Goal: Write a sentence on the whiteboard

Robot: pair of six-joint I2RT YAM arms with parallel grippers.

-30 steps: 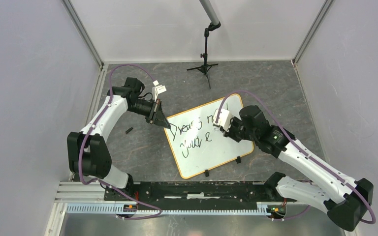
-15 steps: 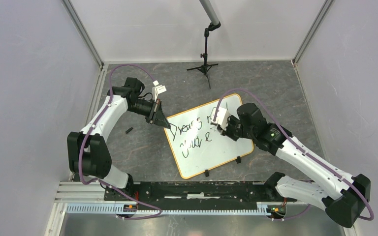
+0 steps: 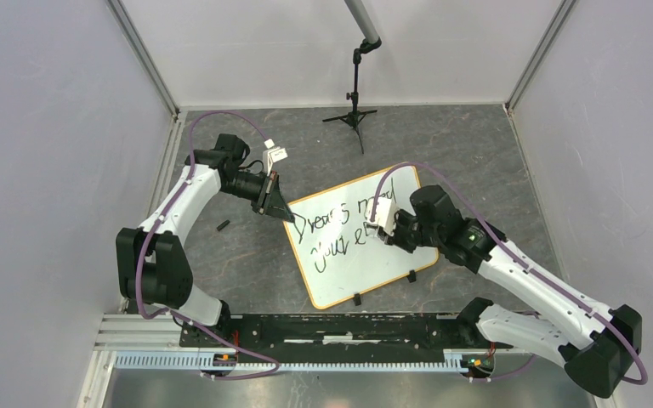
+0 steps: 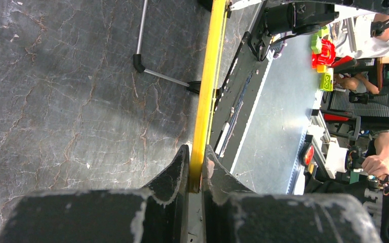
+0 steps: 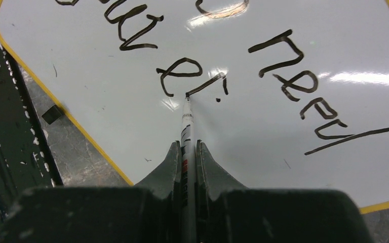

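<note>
We see the whiteboard (image 3: pixel 374 263) propped up at a slant on the dark marbled table (image 3: pixel 476 153), turned at an angle, between the two arms. Two small black clips (image 3: pixel 357 298) sit on its near edge.

The sentence (image 3: pixel 332 228) is in black marker, in two lines. The top line reads "Dreams need". The line below reads roughly "your e", then a fresh slanted stroke. In the right wrist view "need" (image 5: pixel 304 96) is clear, with a long stroke after the d. The "e" (image 5: pixel 178 75) is clear too, and the end of "your" (image 5: pixel 131 30) looks more like "uve". One small dot sits beside the new stroke.

The right gripper (image 5: pixel 187 152) is clamped on a white marker (image 5: pixel 187 124), which runs out between its fingers. The marker's tip touches the board at the low end of the slanted stroke, just right of the "e". There is red and black print on the barrel, too small for us to read. From the top view this gripper (image 3: pixel 380 231) sits over the right end of the second line.

The left gripper (image 4: pixel 196 157) is pinched on the board's yellow-orange rim, one finger on each side. In the top view it (image 3: pixel 287 212) is at the board's far left corner.

A black tripod stand (image 3: pixel 354 110) is at the far side of the table, and a small black piece (image 3: pixel 223 226) lies left of the board.
</note>
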